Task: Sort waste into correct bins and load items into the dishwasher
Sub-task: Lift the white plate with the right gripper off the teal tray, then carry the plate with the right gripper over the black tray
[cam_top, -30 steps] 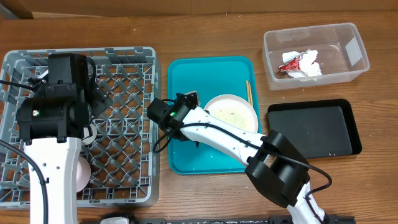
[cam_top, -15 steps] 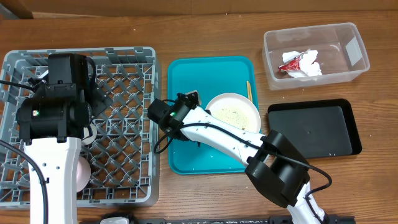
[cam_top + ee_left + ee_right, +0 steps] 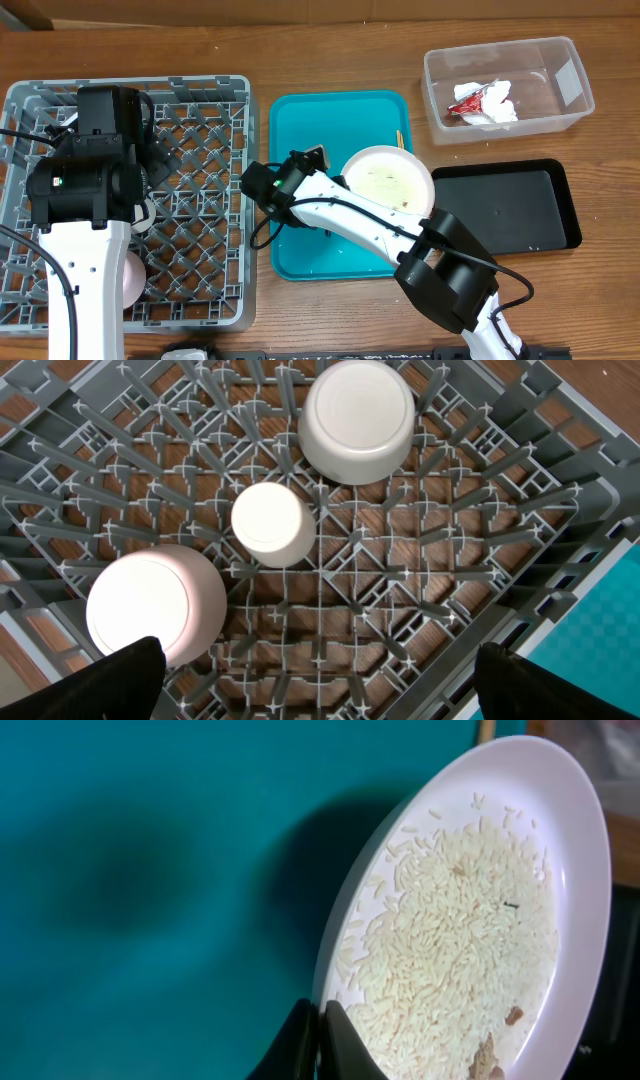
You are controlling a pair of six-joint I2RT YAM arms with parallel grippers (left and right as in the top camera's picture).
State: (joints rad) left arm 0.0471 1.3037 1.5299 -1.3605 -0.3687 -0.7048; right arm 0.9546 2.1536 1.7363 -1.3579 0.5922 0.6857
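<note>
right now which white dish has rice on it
The plate gripped by the right tool above the teal tray's right edge; the three dishes in the grey rack show none.

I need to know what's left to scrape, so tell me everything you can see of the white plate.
The white plate is round, smooth and shallow, strewn with white rice grains and a few brown bits. The shut right hand pinches its rim, holding it over the teal tray's right edge.
</note>
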